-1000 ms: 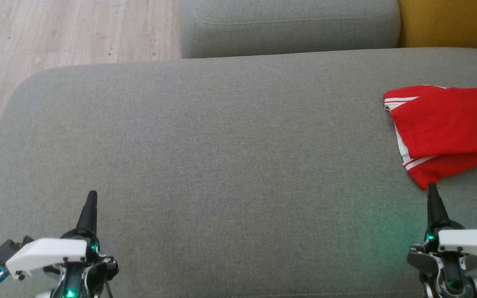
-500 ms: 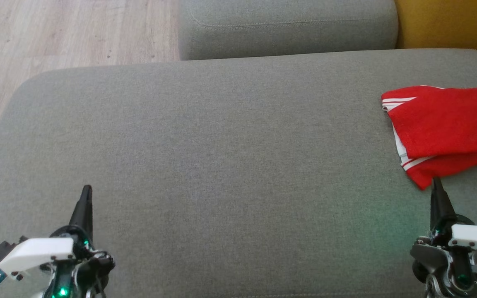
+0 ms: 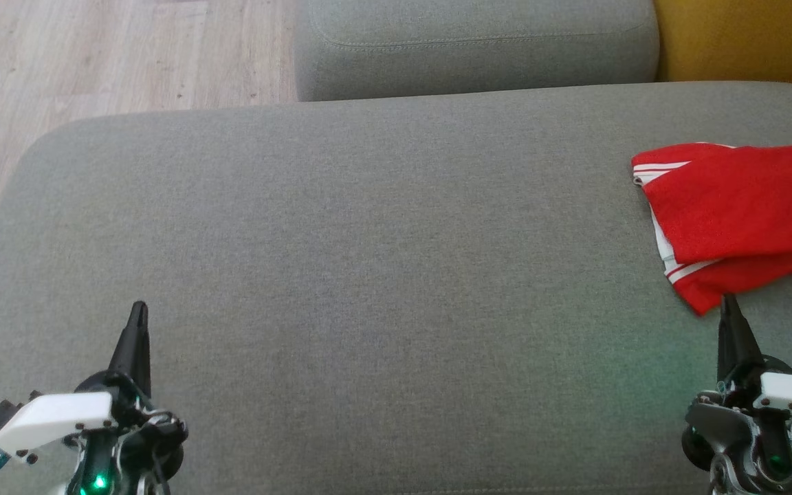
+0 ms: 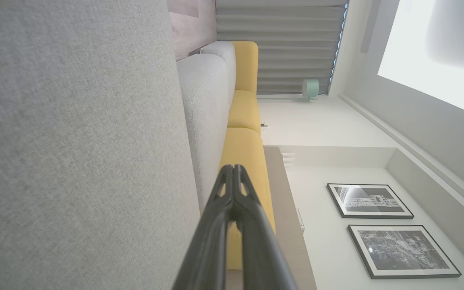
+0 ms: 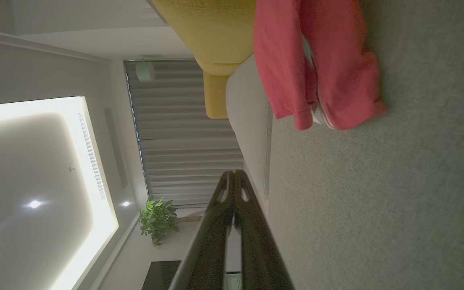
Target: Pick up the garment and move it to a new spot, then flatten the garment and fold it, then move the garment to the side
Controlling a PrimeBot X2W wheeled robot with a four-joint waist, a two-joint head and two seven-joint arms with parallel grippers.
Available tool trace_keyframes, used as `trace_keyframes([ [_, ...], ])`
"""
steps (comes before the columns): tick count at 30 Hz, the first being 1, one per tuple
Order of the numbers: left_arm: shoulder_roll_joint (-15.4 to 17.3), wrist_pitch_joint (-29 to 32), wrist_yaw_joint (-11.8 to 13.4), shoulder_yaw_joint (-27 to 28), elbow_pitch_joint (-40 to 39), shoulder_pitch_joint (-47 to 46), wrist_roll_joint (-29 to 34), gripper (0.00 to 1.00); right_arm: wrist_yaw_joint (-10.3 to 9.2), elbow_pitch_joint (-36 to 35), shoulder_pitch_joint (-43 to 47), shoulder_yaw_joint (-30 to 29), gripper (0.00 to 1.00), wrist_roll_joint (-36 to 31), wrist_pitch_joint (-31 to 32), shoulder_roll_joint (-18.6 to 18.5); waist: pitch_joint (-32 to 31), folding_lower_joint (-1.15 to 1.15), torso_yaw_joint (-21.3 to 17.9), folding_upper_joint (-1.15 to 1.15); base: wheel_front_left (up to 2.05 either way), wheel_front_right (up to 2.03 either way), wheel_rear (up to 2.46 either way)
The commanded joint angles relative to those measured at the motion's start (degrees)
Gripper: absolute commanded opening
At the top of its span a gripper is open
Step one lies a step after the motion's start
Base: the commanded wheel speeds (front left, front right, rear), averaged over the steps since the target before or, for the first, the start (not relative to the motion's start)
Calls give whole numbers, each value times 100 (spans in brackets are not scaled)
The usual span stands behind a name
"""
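The garment (image 3: 740, 216) is red with white stripes, folded, and lies on the grey cushion (image 3: 382, 275) at the far right of the head view. In the right wrist view the garment (image 5: 316, 68) lies at the top, ahead of the fingers. My right gripper (image 3: 729, 301) is shut and empty at the lower right, its tip just short of the garment's near corner. The right gripper (image 5: 234, 174) shows its fingers pressed together. My left gripper (image 3: 138, 308) is shut and empty at the lower left, far from the garment. In the left wrist view the left gripper (image 4: 233, 168) has its fingers closed.
A second grey cushion (image 3: 478, 45) sits behind the big one. A yellow cushion (image 3: 746, 38) is at the back right. Wooden floor (image 3: 93, 62) lies beyond the cushion's left and far-left edges.
Both grippers have slid slightly outward and higher in the head view; the right tip is still close to the garment's corner. The garment has not moved.
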Motion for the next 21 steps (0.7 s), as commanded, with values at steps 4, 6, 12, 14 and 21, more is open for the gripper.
trace_keyframes([
  [4,43,43,-42,205,-204,-309,-25,0,39,-219,-301,107,0,35,38,-67,0,0,0,0,0,0,0],
  [6,43,43,-42,205,-204,-309,-25,0,39,-219,-301,106,0,34,39,-66,0,0,0,0,0,0,0],
  [12,43,43,-42,205,-204,-309,-25,0,39,-219,-301,101,0,30,43,-63,0,0,0,0,0,0,0],
  [14,43,43,-42,205,-204,-309,-25,0,39,-219,-301,99,0,29,44,-61,0,0,0,0,0,0,0],
  [21,43,43,-42,204,-204,-309,-25,0,39,-219,-302,94,0,24,49,-58,0,0,0,0,0,0,0],
])
